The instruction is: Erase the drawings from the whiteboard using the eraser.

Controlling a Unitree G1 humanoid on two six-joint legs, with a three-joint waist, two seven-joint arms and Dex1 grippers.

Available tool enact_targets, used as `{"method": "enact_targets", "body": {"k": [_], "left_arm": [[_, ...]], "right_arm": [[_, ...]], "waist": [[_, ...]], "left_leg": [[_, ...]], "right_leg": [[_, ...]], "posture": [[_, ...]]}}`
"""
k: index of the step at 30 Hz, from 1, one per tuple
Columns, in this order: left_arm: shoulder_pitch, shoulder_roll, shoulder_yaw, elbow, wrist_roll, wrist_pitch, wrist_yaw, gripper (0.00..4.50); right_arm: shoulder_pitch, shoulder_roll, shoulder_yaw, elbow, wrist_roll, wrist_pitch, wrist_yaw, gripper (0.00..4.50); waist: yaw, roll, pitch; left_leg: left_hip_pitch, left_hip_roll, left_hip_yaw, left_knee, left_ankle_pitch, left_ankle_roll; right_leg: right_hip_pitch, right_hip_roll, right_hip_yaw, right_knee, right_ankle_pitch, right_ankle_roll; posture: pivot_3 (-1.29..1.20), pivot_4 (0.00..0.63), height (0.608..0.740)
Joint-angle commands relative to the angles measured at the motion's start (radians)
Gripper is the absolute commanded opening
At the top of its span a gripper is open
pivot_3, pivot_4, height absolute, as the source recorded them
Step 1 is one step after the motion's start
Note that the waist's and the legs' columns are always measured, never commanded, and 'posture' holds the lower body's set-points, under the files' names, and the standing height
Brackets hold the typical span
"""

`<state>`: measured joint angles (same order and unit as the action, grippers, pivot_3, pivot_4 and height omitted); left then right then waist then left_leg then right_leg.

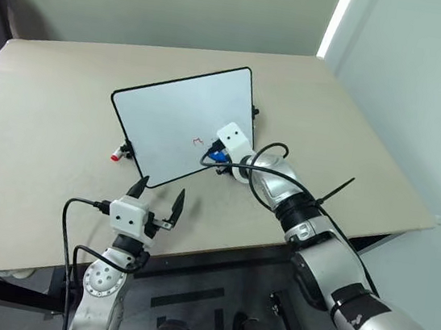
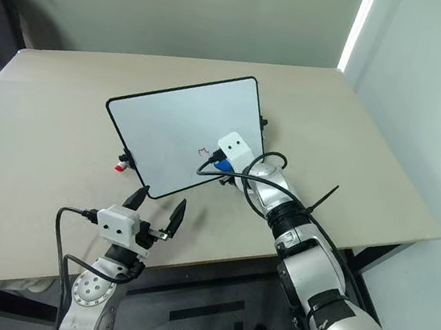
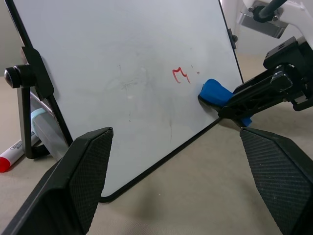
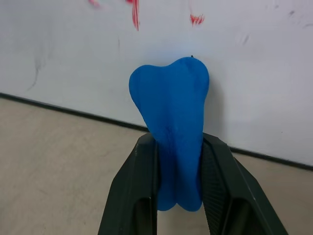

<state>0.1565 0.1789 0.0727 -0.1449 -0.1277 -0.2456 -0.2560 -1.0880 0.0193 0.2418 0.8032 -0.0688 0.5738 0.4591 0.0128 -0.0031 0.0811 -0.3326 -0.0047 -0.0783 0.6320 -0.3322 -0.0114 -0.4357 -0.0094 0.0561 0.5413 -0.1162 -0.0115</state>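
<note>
The whiteboard [image 1: 182,119] stands tilted on the table, propped on a black stand. A small red drawing [image 1: 197,142] marks its lower right part; it shows as a red squiggle [image 3: 180,75] in the left wrist view. My right gripper [image 1: 218,156] is shut on the blue eraser [image 4: 171,122], whose squeezed tip presses against the board just below and right of the drawing. The eraser [image 3: 215,92] meets the board near its lower edge. My left gripper [image 1: 160,192] hangs open in front of the board's lower corner, holding nothing.
A red-capped marker [image 1: 116,154] lies on the table behind the board's left side, next to the stand foot [image 3: 29,98]. The beige table [image 1: 49,110] spreads wide around the board; its front edge runs just behind my left gripper.
</note>
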Motion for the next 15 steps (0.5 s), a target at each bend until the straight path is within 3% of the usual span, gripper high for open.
{"method": "enact_targets", "body": {"k": [1, 15], "left_arm": [[-0.008, 0.007, 0.010, -0.042, -0.007, -0.005, -0.001, 4.50], [-0.004, 0.006, 0.009, -0.045, -0.004, -0.003, 0.001, 4.50]], "right_arm": [[-0.059, 0.003, -0.029, -0.103, 0.020, -0.006, 0.009, 1.11], [-0.003, 0.025, 0.025, -0.081, -0.015, 0.080, 0.029, 1.11]], "waist": [[0.000, 0.000, 0.000], [0.002, 0.000, 0.000]], "left_leg": [[0.000, 0.000, 0.000, 0.000, 0.000, 0.000], [0.001, 0.000, 0.000, 0.001, 0.000, 0.001]], "right_leg": [[0.000, 0.000, 0.000, 0.000, 0.000, 0.000], [0.000, 0.000, -0.001, -0.001, -0.001, -0.002]], "posture": [[0.00, 0.150, 0.740], [0.00, 0.150, 0.740]]}}
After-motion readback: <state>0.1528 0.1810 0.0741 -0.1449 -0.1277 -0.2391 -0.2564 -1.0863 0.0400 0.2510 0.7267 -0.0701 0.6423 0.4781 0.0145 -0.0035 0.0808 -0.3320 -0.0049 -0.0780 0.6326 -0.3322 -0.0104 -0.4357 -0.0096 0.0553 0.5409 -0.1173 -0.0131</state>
